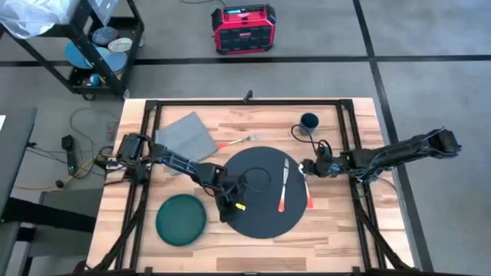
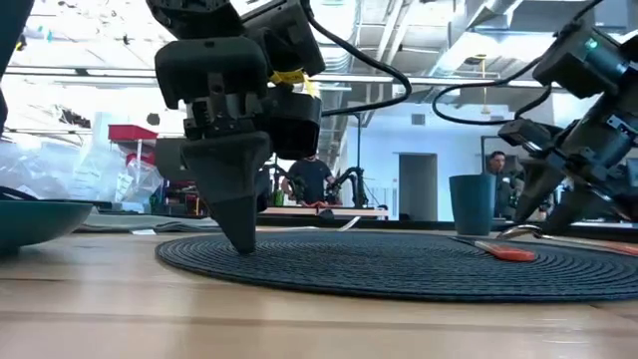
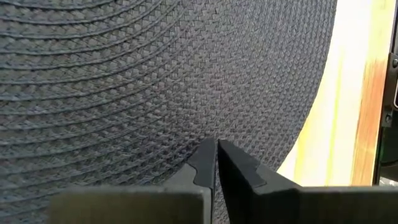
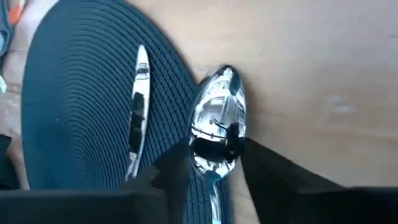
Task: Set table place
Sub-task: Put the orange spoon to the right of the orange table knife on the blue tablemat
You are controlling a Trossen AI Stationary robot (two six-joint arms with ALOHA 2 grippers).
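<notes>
The place, a round dark grey woven mat (image 1: 257, 201), lies flat on the light wood table (image 1: 337, 238). A knife (image 1: 285, 184) with an orange handle lies on the mat. A spoon (image 4: 217, 121) lies with its bowl half over the mat's right edge (image 4: 186, 93). My left gripper (image 3: 216, 145) is shut, its tips down on the mat near its left edge. My right gripper (image 4: 214, 168) is open over the spoon, one finger on each side of the neck just behind the bowl. I cannot tell whether they touch it. My left gripper has its shut fingertips (image 2: 242, 242) set down on the mat's top surface (image 3: 205, 124), a little inside the left rim. The fingers come from above, pointing down. The mat lies flat on the table under them.
A dark green plate (image 1: 182, 219) sits left of the mat, close to my left arm. A grey napkin (image 1: 184, 138) and an orange-handled fork (image 1: 238, 140) lie at the far left. A dark blue cup (image 1: 308, 122) stands beyond the mat's right side. Black frame rails (image 1: 349, 153) run along the table's sides.
</notes>
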